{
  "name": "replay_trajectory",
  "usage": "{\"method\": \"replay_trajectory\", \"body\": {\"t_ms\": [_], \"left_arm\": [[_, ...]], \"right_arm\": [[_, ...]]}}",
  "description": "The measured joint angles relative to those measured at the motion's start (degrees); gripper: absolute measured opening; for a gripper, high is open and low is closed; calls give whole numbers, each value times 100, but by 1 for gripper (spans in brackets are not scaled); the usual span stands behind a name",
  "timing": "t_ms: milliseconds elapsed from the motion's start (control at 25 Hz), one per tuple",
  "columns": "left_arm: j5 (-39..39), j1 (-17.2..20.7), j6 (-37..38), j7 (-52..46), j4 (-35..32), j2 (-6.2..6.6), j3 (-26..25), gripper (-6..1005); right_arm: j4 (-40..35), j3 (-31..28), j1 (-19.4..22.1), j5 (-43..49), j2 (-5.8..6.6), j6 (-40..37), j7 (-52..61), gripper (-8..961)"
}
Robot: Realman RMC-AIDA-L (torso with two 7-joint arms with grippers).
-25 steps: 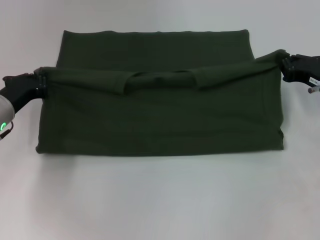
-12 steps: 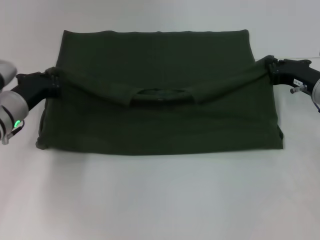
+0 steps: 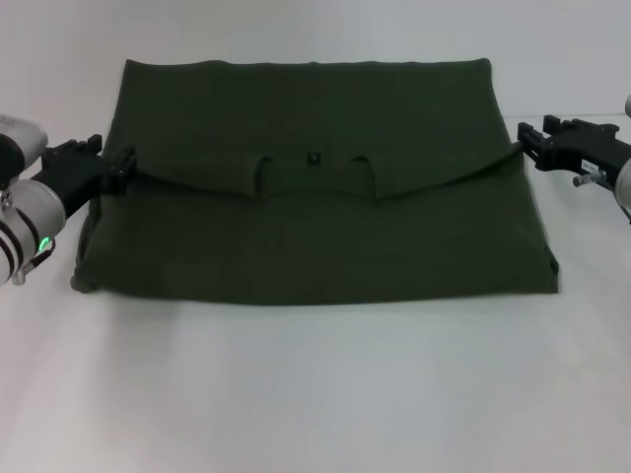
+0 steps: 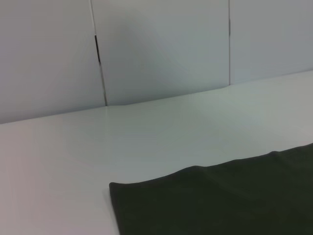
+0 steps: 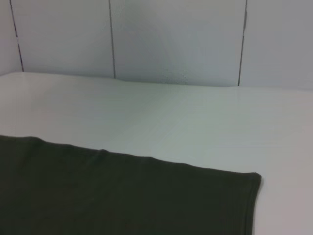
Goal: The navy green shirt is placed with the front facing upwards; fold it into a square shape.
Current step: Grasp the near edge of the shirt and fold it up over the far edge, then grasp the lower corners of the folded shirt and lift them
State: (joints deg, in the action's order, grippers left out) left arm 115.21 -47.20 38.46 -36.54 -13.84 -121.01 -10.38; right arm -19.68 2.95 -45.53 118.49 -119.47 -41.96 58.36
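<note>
The navy green shirt [image 3: 306, 227] lies on the white table as a wide rectangle, with its upper part folded down over its lower part. The collar notch [image 3: 312, 160] shows at the middle of the folded edge. The chest letters are hidden. My left gripper [image 3: 110, 161] is at the left end of the folded edge, open, with the cloth lying flat beside it. My right gripper [image 3: 527, 143] is at the right end of that edge, also open. A far corner of the shirt shows in the left wrist view [image 4: 220, 200] and in the right wrist view [image 5: 122, 196].
The white table [image 3: 315, 394] stretches bare in front of the shirt and to both sides. Pale wall panels [image 4: 161, 49] stand behind the table's far edge.
Both grippers carried the ends of the folded edge a little inward and lowered them. The raised cloth now lies flat, and both grippers have let go of it.
</note>
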Motion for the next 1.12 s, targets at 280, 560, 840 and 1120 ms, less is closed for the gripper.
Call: {"method": "replay_trajectory", "body": {"t_ms": [280, 560, 840, 1120], "left_arm": [[-420, 7, 67, 108, 28, -2, -30, 476], [-827, 137, 636, -239, 11, 57, 63, 769], [-784, 567, 1387, -2569, -323, 341, 1504, 838], [-104, 1380, 3331, -4587, -1737, 382, 2540, 833]], "right_arm": [[0, 20, 30, -273, -6, -6, 28, 469], [-96, 435, 143, -280, 10, -136, 725, 695], [-377, 502, 557, -292, 7, -1354, 845, 794], [-646, 630, 1165, -267, 50, -3328, 604, 795]]}}
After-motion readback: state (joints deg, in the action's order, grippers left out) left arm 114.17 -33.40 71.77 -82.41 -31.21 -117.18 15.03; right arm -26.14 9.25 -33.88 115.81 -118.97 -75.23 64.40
